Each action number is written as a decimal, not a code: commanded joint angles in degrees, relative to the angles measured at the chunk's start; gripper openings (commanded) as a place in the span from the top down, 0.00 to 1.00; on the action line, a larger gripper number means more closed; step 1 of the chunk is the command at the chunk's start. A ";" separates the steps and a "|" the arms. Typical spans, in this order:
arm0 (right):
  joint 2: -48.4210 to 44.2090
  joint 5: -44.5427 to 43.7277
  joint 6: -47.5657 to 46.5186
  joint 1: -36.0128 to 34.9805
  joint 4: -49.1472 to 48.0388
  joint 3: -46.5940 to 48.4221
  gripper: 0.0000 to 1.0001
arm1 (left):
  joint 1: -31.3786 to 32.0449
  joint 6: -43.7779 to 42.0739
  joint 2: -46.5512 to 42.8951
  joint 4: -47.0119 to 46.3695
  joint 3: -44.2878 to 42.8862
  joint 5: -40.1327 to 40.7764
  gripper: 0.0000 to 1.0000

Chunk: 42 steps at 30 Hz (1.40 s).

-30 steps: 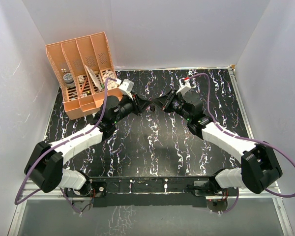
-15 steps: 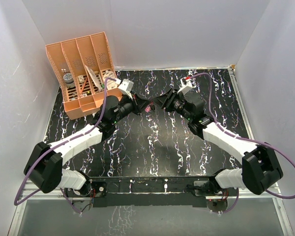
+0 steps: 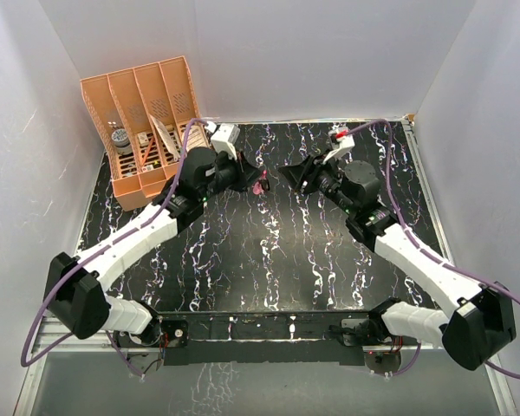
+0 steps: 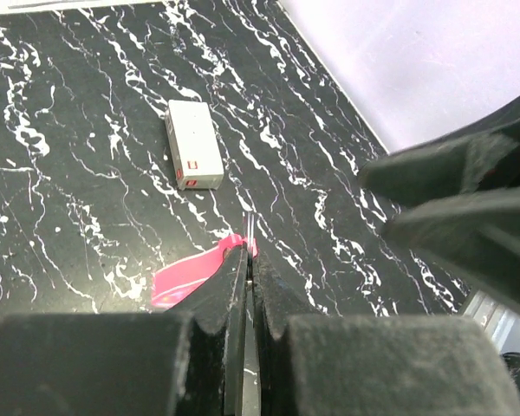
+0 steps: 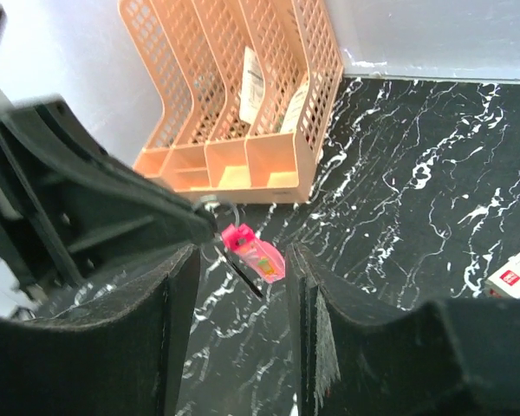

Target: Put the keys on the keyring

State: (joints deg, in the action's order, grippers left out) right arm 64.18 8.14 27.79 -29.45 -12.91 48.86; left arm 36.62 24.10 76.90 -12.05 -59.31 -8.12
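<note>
My left gripper (image 3: 248, 178) is shut on the keyring's thin metal ring (image 5: 213, 208) and holds it above the table. The pink tag (image 3: 259, 186) hangs from the ring. It also shows in the left wrist view (image 4: 189, 277) and the right wrist view (image 5: 258, 255). A thin dark strip (image 5: 243, 277) hangs from the ring beside the tag and looks like a key seen edge-on. My right gripper (image 3: 291, 173) is open and empty. It faces the left gripper from the right, a short gap away, and its fingers (image 5: 184, 286) frame the tag in its wrist view.
An orange file organizer (image 3: 143, 121) with several items stands at the back left. A white rectangular box with a red mark (image 4: 193, 156) lies on the black marbled table (image 3: 269, 251). The box also shows at the right edge of the right wrist view (image 5: 516, 273). White walls enclose the table.
The two grippers were together at the table's middle. The right gripper has drawn back to the right and the left one has stayed roughly in place, still holding the ring with the pink tag hanging free.
</note>
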 commanded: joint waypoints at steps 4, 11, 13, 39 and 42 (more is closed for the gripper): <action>4.19 7.28 -10.83 0.10 5.38 4.52 0.58 | 0.29 0.48 5.07 13.56 -12.22 -2.60 1.00; 5.17 9.35 -12.34 -0.05 3.41 3.55 0.56 | 0.29 0.83 7.54 17.19 -15.57 -5.25 1.00; 5.69 10.11 -12.97 -0.12 3.20 3.56 0.55 | 0.31 1.26 7.66 17.00 -15.63 -6.03 1.00; 9.12 8.79 -15.05 -2.19 2.86 3.83 0.87 | 0.30 2.51 9.49 20.00 -18.95 -10.07 1.00; 9.07 7.41 -15.37 -2.19 3.67 3.67 0.92 | 0.36 2.20 9.21 21.27 -19.64 -9.95 1.00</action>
State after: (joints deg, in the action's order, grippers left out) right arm 73.25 18.06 13.34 -31.53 -7.03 51.16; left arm 36.49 26.00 86.91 7.25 -75.68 -15.88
